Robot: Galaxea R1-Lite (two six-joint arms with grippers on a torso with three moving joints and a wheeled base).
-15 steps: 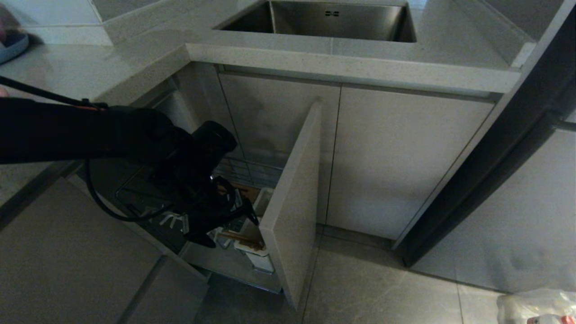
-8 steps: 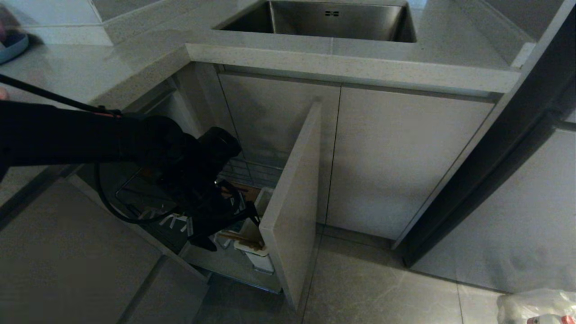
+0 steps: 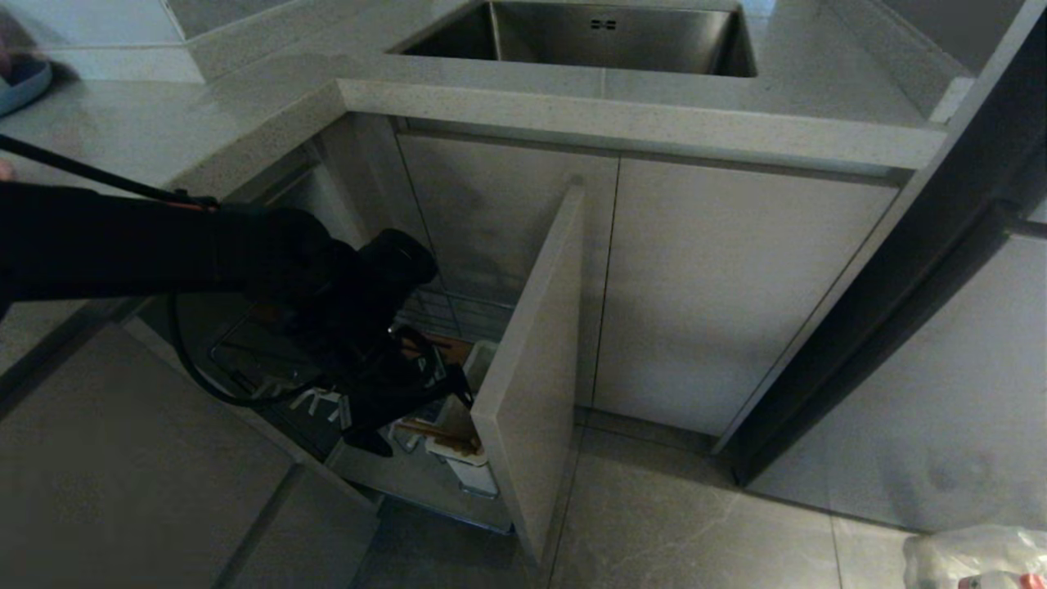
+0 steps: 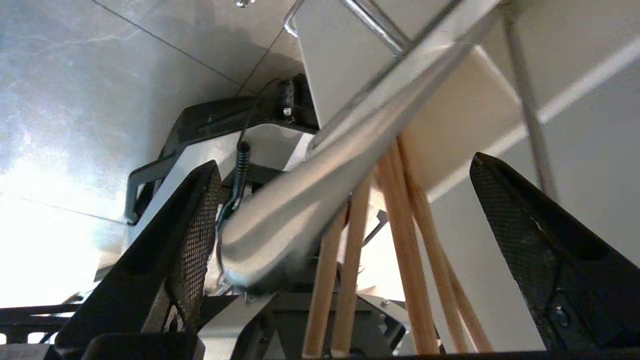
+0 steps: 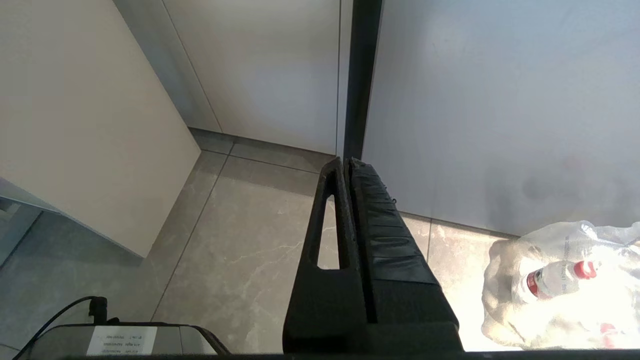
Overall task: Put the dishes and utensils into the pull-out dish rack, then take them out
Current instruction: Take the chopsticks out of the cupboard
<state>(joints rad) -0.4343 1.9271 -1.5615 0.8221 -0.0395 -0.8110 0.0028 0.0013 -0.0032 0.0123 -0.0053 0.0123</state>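
Note:
The pull-out dish rack (image 3: 458, 315) stands drawn out from under the counter, its beige door front (image 3: 532, 368) facing the floor space. My left gripper (image 3: 417, 417) reaches down into it, just above the white utensil cup (image 3: 470, 470). Tan chopsticks (image 3: 438, 433) stand in that cup. In the left wrist view the left gripper (image 4: 345, 165) is open. The silver fork (image 4: 320, 190) and several chopsticks (image 4: 405, 240) lie between its fingers (image 4: 200, 225), gripped by neither. The dishes are out of view. My right gripper (image 5: 347, 162) hangs shut over the floor.
A steel sink (image 3: 589, 37) sits in the grey countertop (image 3: 638, 123) above the rack. A blue plate (image 3: 20, 82) lies on the counter at far left. A plastic bag of bottles (image 3: 973, 556) rests on the floor at the right. A dark frame (image 3: 900, 286) stands beside the cabinets.
My left arm has sunk very slightly over the utensil cup. Nothing else has visibly moved.

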